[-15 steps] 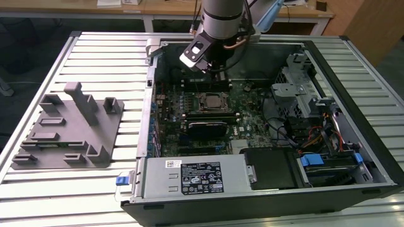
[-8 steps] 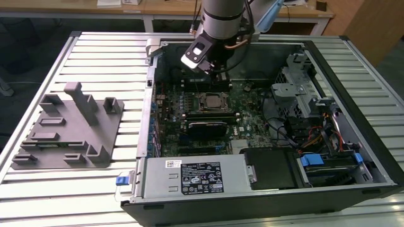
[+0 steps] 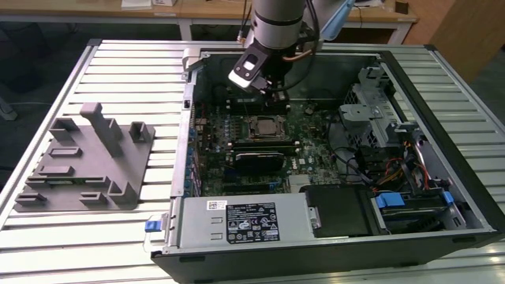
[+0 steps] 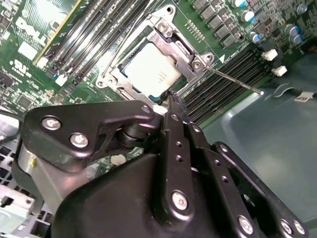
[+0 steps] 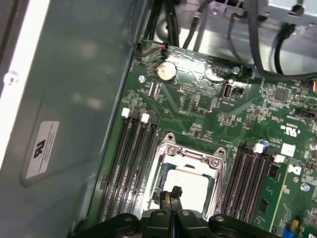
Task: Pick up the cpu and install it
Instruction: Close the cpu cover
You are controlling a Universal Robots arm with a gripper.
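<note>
a: item one, nearest the lens: claw, black linkage body, second wrist view. state?
b: fingers drawn together to a narrow tip, nothing between them. the tip hangs over the near edge of the cpu. whether it touches, i cannot tell.
a: item two, cpu. location?
b: lying flat inside the socket frame on the motherboard, silver top showing through the frame's window. judged already seated, which would explain why the claw carries nothing.
a: item three, lever?
b: a thin metal rod, angled out from the frame's corner across the memory slots. judged unlatched, so the frame may not be clamped down yet.
a: item four, surroundings, exterior view.
b: computer case, lying open on the slatted surface, side up so the arm can reach straight down to the board. grey tray with upright posts, beside the case at the exterior view's left, well apart from the claw.
</note>
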